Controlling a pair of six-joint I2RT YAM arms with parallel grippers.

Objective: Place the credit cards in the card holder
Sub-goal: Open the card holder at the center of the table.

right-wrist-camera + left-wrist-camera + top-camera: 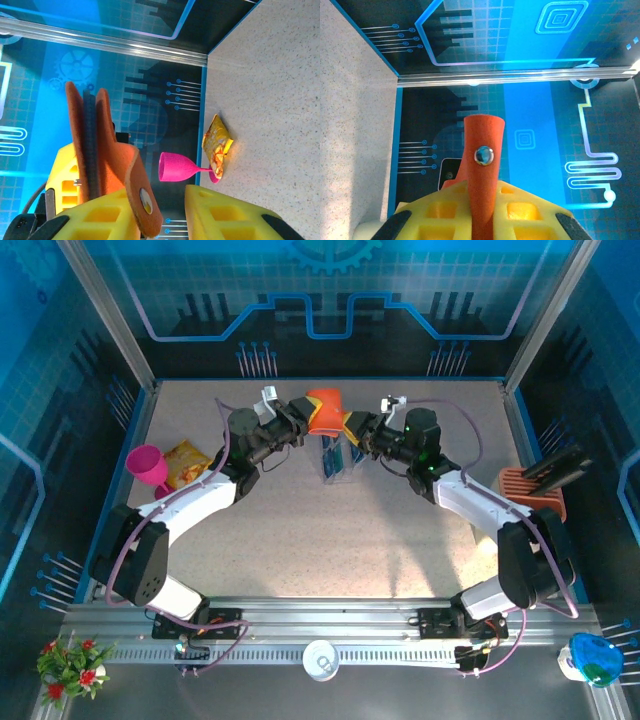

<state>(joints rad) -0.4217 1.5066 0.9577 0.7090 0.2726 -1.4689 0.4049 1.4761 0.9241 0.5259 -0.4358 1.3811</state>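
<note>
We judge the step in hand to be opening the wallet (324,408) so that a card can go in. It hangs in the air over the far middle of the counter (330,550), just above the clear rack (330,476) where the cards (337,450) stand.

The left pincer (480,220) is clenched on the wallet's snap tab (483,150), which stands up between its fingers. The right pincer (167,215) is part shut. Its jaws are partly apart, the wallet's loose flap lies against one finger, and there is free space to the other.

To do this well, we would keep the left grip firm and low on the tab. The right pincer should then close on the free flap alone, not on both leaves, and draw it aside gently until the inside pockets gape. Pulling too hard could slip the tab out.

Counted: one wallet, two pincers, one rack, one pink goblet (148,466) and one snack packet (186,462). We cannot count the cards surely; at least two blue-green ones show in the rack.
</note>
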